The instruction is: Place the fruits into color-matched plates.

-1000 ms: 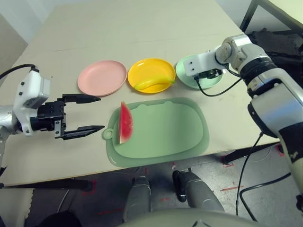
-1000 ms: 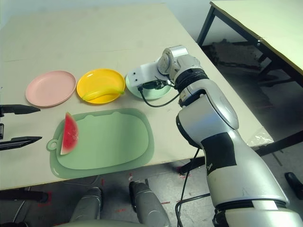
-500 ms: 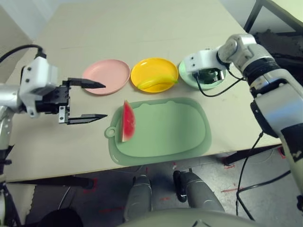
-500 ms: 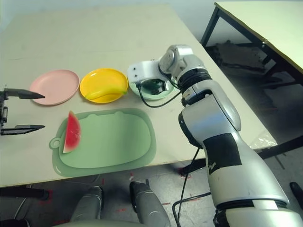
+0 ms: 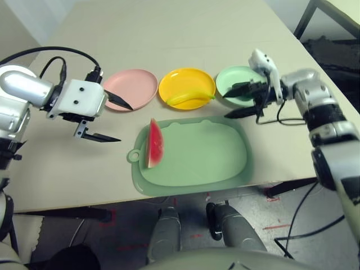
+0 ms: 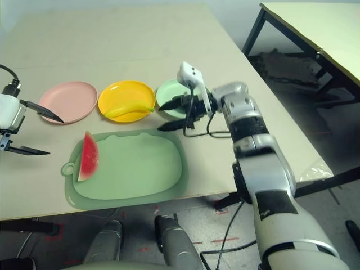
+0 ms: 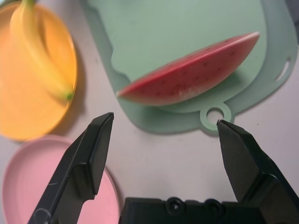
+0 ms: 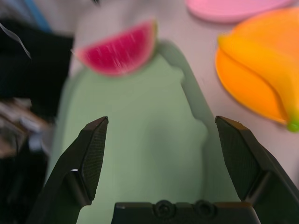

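In the left eye view, the pink plate (image 5: pixel 130 89), yellow plate (image 5: pixel 187 88) and mint green plate (image 5: pixel 242 93) sat in a row across the middle of the frame on the beige table (image 5: pixel 169 34). The banana (image 5: pixel 190 98) lay in the yellow plate. Below them, the watermelon wedge (image 5: pixel 154 143) stood at the left end of the large green mat (image 5: pixel 197 154). The left gripper (image 5: pixel 110 118) hung at centre left, fingers spread wide and empty, its upper finger over the pink plate's edge. The right gripper (image 5: pixel 241 100) was at right of centre over the mint green plate, also wide and empty; a black cable (image 5: pixel 284 120) trailed from it.

In the left wrist view, the wedge lay beyond the wide-set fingers (image 7: pixel 81 170), with nothing between.

In the right wrist view, the mat filled the centre. No writing was readable.
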Controlling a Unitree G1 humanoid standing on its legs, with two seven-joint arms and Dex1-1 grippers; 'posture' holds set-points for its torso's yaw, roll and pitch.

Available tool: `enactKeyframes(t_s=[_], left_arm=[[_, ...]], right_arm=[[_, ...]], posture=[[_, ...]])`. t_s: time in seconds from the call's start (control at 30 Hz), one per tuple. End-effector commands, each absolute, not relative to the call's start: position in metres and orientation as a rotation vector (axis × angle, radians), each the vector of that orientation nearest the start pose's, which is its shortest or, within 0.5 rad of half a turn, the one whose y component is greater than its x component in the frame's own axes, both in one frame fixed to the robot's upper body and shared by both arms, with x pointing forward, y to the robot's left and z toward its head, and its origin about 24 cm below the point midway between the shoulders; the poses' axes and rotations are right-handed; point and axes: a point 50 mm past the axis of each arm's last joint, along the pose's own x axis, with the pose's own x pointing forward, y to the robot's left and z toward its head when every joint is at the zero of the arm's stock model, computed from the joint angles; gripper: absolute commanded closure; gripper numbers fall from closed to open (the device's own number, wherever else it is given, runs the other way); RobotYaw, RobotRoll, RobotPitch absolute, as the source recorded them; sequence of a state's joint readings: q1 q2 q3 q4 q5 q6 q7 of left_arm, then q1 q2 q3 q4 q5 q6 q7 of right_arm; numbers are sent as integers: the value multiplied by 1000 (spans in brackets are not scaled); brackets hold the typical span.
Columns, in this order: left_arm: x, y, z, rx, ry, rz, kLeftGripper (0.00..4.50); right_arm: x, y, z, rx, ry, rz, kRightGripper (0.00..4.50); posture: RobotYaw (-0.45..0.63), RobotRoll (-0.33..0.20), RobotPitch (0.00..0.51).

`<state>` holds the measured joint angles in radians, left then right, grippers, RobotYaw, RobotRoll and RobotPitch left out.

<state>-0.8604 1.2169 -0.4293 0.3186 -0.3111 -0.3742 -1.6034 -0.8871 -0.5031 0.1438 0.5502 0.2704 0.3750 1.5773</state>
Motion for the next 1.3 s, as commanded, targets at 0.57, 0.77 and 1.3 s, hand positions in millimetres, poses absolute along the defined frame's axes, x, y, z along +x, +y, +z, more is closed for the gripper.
enactKeyframes(t_s=[0.57,0.77,1.3], left_arm=[[288,206,213,1703,36,-1834,0],[296,193,199,1742,-30,-1818,0],[309,189,171,1723,141,-1770,1644]], right_arm=[[281,-161,109,-137,-65,1331,37],[278,-170,108,-154,-61,1299,37],[256,-168,103,-277,-103,1446,0]], posture=[[110,0,168],[101,0,160],[82,0,155]])
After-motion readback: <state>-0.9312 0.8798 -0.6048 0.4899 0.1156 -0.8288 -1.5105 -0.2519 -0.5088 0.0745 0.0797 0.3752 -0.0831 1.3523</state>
